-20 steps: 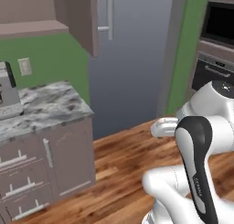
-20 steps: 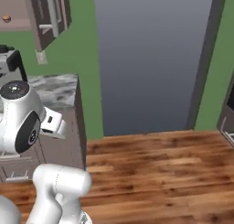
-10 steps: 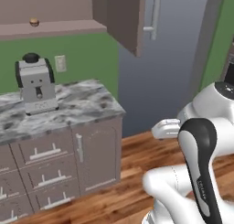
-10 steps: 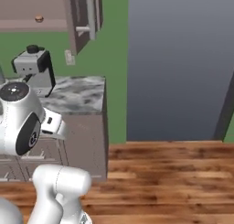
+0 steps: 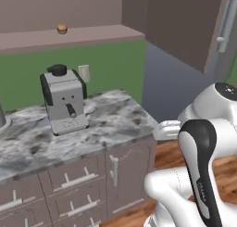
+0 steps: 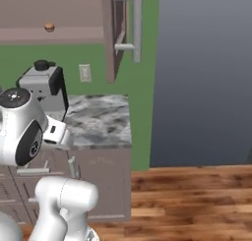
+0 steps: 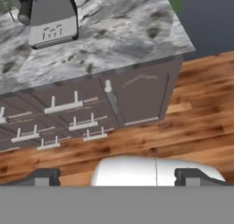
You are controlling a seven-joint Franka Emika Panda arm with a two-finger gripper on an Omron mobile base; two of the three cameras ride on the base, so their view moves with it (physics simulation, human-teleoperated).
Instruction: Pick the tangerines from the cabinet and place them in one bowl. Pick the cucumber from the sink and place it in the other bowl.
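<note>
So the gripper [image 7: 117, 175] is hanging out over the wooden floor [image 7: 192, 104] in front of the drawer units [image 7: 68, 113], pointing down at the cabinet fronts from the hand view. The two dark fingertips [image 7: 43, 176] are sitting wide apart at the bottom corners, and there's nothing between them, so it's fully spread and carrying nothing. It isn't touching anything either.

Moving outward, the marble counter [image 5: 106, 124] is right ahead with a grey coffee machine [image 5: 64, 101] standing on it, just below a wall outlet [image 5: 84, 73] on the green wall. Above that, the cabinet [image 5: 69, 36] is showing its open flat shelf, and one of the tangerines [image 5: 61, 29] is sitting up there, the duller brownish-orange one as far as I can tell. It's also visible in the right base view [image 6: 48, 26], well above and well apart from the arm.

As for progress, I'd say basically nothing is done yet. That fruit is still on the shelf, and I'm not seeing the second one, the bowls, the sink or the cucumber from here. My guess is the robot is still getting into position for the first pick, so all of the picking and placing is left.
</note>
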